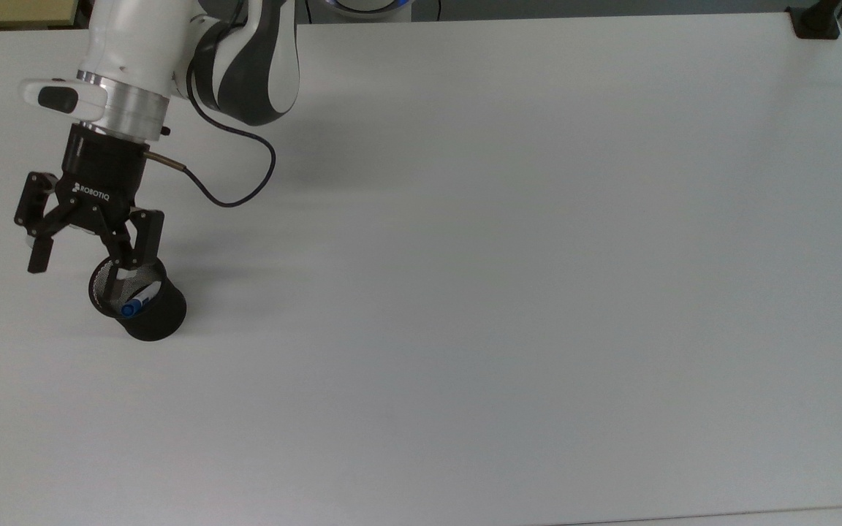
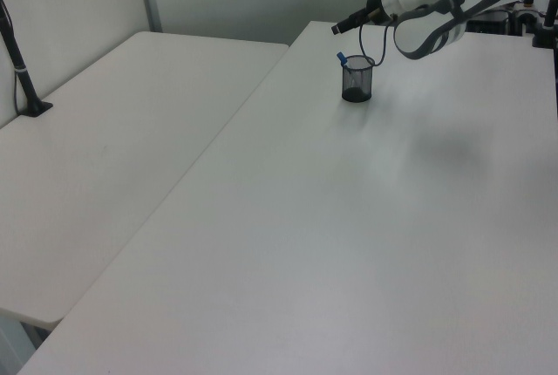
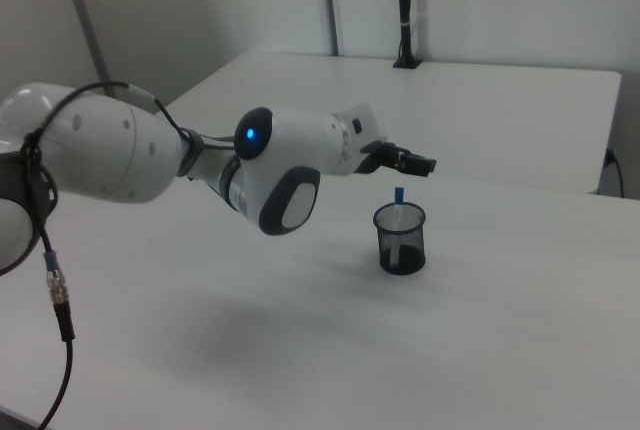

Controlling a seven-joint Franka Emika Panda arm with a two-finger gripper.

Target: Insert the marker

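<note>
The marker stood inside the mesh cup, blue end poking above the rim. The gripper, spread wide and empty, hung at the cup's 10 o'clock in the top view. Both fingers sat well above the rim, so a retreat would not tip the cup.

Glossy white arm shells with dark grey joint covers. Brushed silver ring at the wrist, white tab with a black oval at its 9 o'clock. Black cylindrical gripper body lettered ROBOTIQ in white, two black linkage fingers. Thin black cable looping from a brass plug at 3 o'clock. Blue light glowing on one joint.
</note>
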